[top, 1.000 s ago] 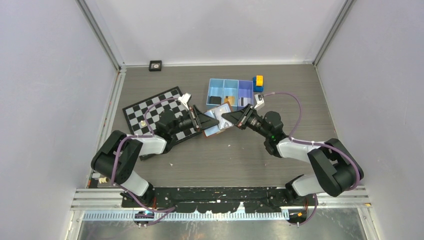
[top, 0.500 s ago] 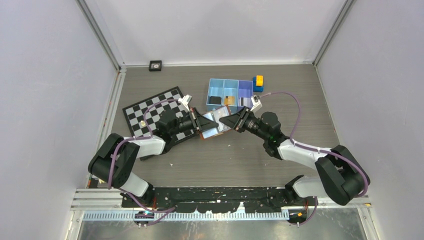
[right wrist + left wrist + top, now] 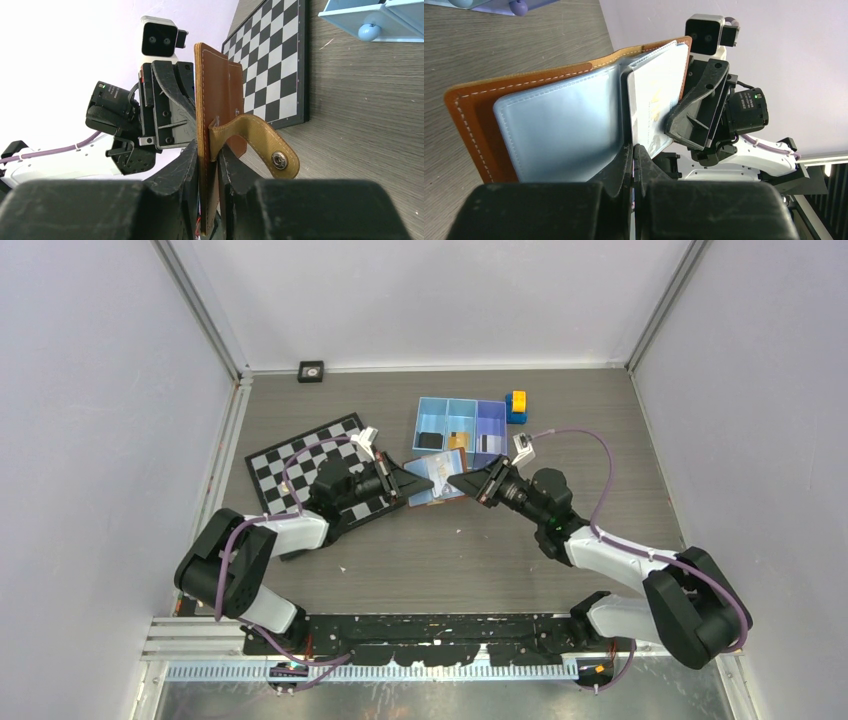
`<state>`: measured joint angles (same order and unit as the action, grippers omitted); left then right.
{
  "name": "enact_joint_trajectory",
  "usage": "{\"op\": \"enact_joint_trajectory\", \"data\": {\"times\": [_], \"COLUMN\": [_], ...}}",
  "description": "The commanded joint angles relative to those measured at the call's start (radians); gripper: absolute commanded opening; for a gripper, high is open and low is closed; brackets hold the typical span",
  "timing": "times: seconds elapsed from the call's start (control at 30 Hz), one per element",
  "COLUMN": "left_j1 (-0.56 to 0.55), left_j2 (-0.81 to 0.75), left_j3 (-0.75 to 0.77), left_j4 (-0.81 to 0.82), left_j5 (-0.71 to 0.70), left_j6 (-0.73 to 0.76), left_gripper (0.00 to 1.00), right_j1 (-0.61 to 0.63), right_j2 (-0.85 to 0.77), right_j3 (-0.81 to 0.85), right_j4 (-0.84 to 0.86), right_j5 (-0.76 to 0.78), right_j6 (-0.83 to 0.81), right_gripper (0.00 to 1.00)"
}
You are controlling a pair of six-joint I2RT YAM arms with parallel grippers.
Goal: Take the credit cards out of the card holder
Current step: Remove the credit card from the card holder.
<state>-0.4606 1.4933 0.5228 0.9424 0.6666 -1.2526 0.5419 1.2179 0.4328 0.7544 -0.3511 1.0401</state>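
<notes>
Brown card holder [image 3: 432,482], open, in L jaws + R jaws

The lower edge of the card holder [image 3: 220,95] is hidden inside the right gripper [image 3: 209,160]; the blue tray [image 3: 350,19] is cut off at the top.

Both arms reach inward, fingertips facing each other across the card holder [image 3: 432,480].
The left arm [image 3: 290,530] stretches low toward the right, and the left gripper [image 3: 405,483] is pinched tight on the holder's inner sleeve. The right arm [image 3: 610,550] extends leftward, elbow trailing. The right gripper [image 3: 462,483] has its jaws narrowly parted, clamping the leather cover.
</notes>
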Motion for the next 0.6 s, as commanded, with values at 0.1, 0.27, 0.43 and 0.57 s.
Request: {"op": "enact_joint_trajectory", "data": {"times": [0.1, 0.27, 0.43, 0.57], "left_j1": [0.019, 0.023, 0.023, 0.022], "left_j2": [-0.025, -0.027, -0.014, 0.005], "left_j3": [-0.007, -0.006, 0.000, -0.012], "left_j4": [-0.018, -0.031, 0.020, 0.098], "left_j5": [-0.046, -0.048, -0.015, -0.003], "left_j6": [0.016, 0.016, -0.002, -0.035], "left_gripper": [0.00, 0.00, 0.06, 0.31], "right_j1": [-0.018, -0.033, -0.034, -0.034], "right_j2": [-0.014, -0.026, -0.023, 0.002], "right_j3": [-0.006, -0.019, -0.014, -0.010], "right_j4": [0.101, 0.112, 0.108, 0.139], "right_j5": [-0.031, -0.026, -0.034, -0.059], "right_j6": [0.048, 0.059, 0.056, 0.069], "right_gripper": [0.11, 0.04, 0.01, 0.01]}}
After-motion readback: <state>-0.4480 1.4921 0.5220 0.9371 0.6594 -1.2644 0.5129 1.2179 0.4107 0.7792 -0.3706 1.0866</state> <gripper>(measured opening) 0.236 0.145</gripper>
